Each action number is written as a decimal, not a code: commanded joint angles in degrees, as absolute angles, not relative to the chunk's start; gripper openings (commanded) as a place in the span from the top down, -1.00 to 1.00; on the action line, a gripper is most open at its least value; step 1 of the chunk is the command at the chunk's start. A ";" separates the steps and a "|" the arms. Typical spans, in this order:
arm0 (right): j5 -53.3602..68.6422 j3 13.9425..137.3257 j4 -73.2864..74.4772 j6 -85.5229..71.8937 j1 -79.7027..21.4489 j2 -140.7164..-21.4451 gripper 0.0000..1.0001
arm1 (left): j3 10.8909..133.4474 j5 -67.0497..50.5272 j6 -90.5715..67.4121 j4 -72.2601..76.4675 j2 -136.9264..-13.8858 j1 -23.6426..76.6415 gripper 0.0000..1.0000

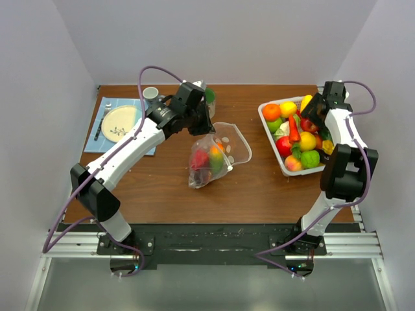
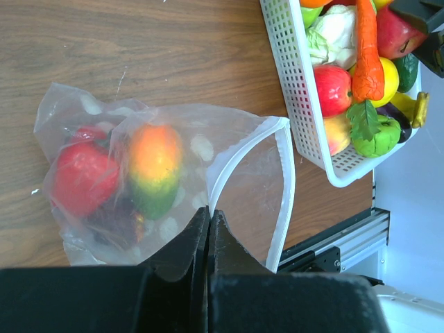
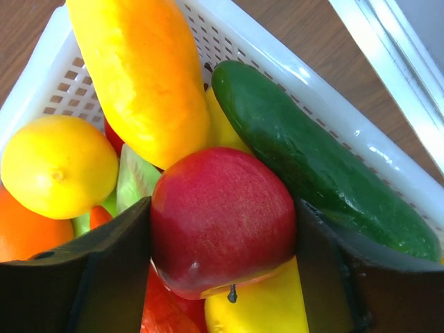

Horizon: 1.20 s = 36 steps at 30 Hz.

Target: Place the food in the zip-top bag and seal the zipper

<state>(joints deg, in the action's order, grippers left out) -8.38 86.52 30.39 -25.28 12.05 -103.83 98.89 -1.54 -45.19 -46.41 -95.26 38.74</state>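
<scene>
**A:** From above, what is the pouch like?
**B:** The clear soft plastic zip-top bag with white dots [image 1: 217, 154] is held up by its mouth over the brown wood-grain table [image 1: 162, 188]. It is left of the white slatted plastic basket [image 1: 268, 129] and apart from it. The left gripper [image 1: 209, 131] is at the bag's upper edge. The right gripper [image 1: 311, 110] is over the basket's far right corner. Plain white walls close in three sides.

**A:** And further left of the basket?
**B:** A round pale plate [image 1: 120, 123] rests on a blue mat [image 1: 97, 144].

**A:** What does the left wrist show?
**B:** Its fingers are pressed together, pinching thin film at the bag's mouth. The pale zipper strip [image 2: 284, 173] curves open on the side toward the basket. Inside the bag, a glossy red toy fruit [image 2: 82, 177] touches an orange-to-green toy fruit [image 2: 154, 170].

**A:** And the right wrist?
**B:** The black fingers [image 3: 111, 270] press against both sides of a smooth glossy red toy apple [image 3: 222, 222] inside the basket. Around it lie a round yellow toy lemon [image 3: 59, 166], a long orange-yellow toy fruit [image 3: 139, 76] and a dark green toy cucumber [image 3: 312, 159].
</scene>
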 commanded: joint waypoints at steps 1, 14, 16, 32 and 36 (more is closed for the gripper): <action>-9.84 88.93 32.50 -25.49 12.22 -99.67 0.14 | 101.60 -2.28 -44.30 -45.88 -95.10 38.58 1.00; -8.89 91.14 37.35 -24.79 12.04 -91.50 0.26 | 100.55 -2.99 -45.00 -45.18 -94.83 38.50 1.00; -6.95 90.88 37.79 -25.05 11.61 -89.92 0.27 | 100.55 -2.99 -45.00 -45.09 -94.75 38.50 1.00; 0.09 71.02 26.45 -36.03 -24.16 -69.52 0.20 | 99.67 -1.41 -46.49 -44.65 -93.96 38.50 1.00; -1.32 68.21 23.56 -37.61 -31.35 -70.75 0.04 | 99.75 -1.23 -47.37 -44.30 -93.95 38.50 1.00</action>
